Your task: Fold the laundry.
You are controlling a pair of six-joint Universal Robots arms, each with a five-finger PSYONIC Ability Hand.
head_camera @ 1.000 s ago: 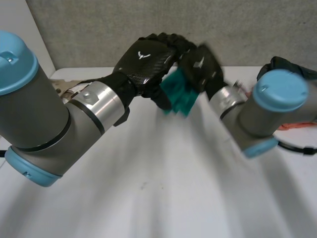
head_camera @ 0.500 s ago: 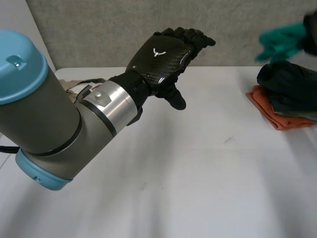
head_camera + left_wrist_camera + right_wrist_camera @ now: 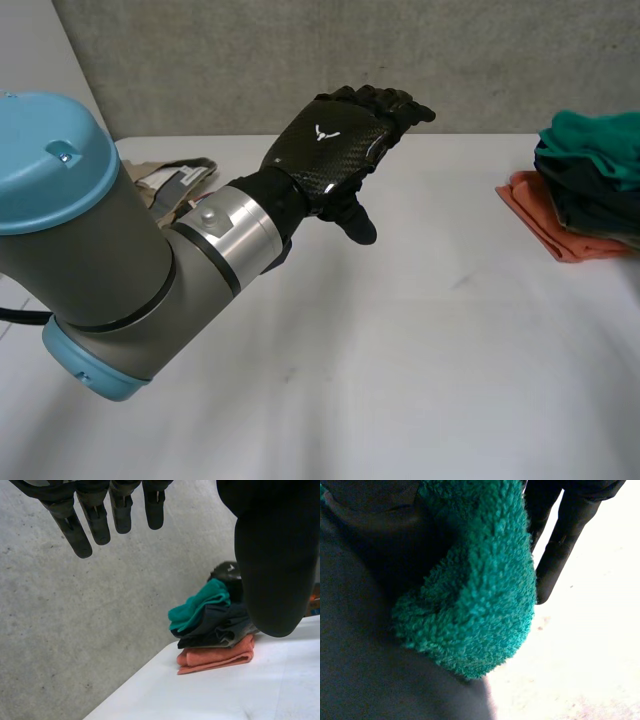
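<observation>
Teal cloth [image 3: 595,140] now atop pile [image 3: 580,212]; right hand [image 3: 560,545] apparently on it

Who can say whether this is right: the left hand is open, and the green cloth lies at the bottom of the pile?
One slip: the green cloth lies on top, not at the bottom, over the dark cloth and the orange cloth, as the left wrist view shows. The left hand is indeed open.

White table [image 3: 420,360], seen from above. Lying flat on it at the right edge, a folded orange cloth [image 3: 530,215]. Far over at the left rear, a rumpled beige cloth [image 3: 165,180] with a grey band, well apart from the orange one
</observation>
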